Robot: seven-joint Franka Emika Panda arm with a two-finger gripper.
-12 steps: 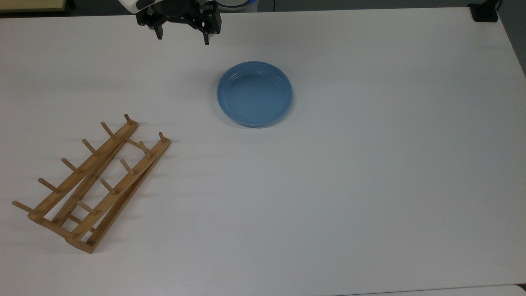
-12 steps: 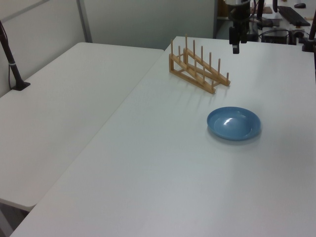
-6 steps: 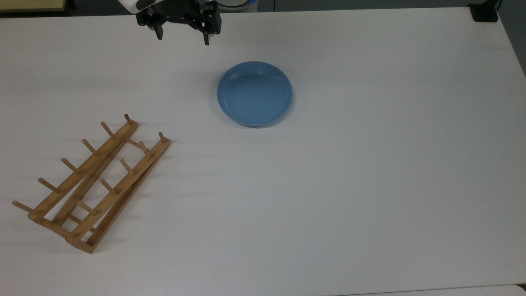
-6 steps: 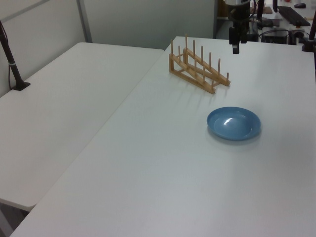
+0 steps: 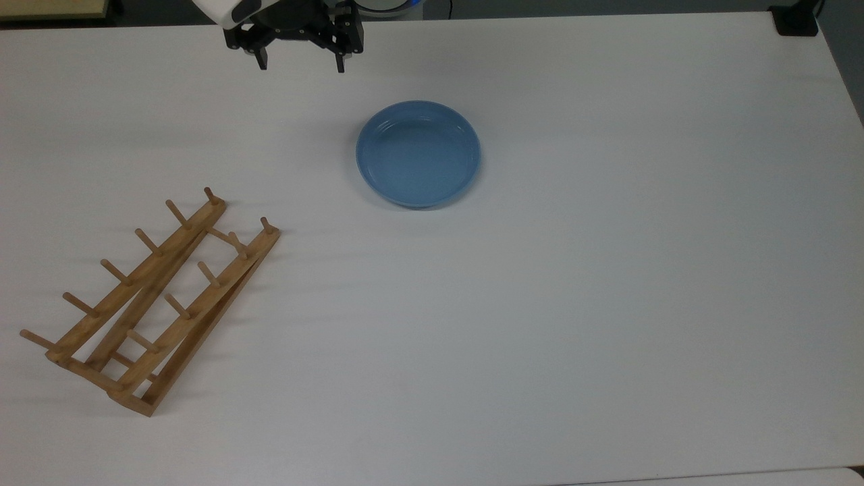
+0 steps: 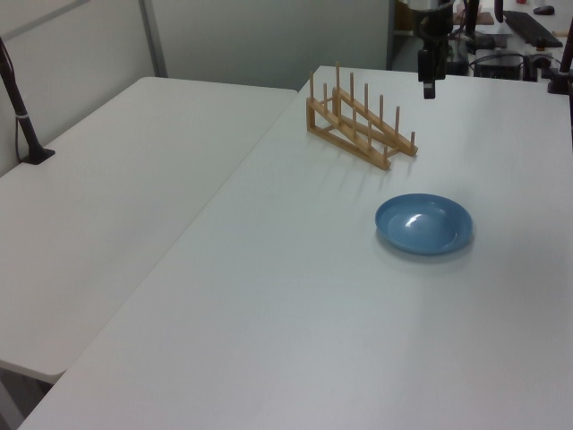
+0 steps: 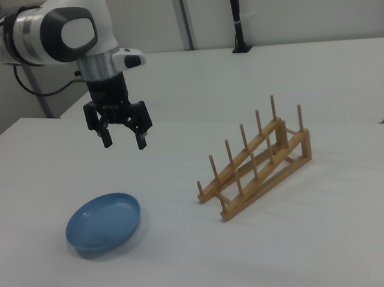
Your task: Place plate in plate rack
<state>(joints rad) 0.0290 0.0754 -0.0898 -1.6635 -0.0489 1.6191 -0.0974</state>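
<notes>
Plate [image 5: 418,154], light blue and empty, lies flat on the white table [image 5: 607,304], well apart from the wooden plate rack [image 5: 154,304] standing at the top view's lower left. Above the table's far edge hangs the gripper [image 5: 300,65], fingers spread apart, holding nothing.

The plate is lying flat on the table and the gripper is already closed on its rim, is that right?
Not quite. The plate does lie flat on the table, but the gripper is not on its rim: in the right view it hangs open in the air above the table, apart from the plate and holding nothing.
</notes>
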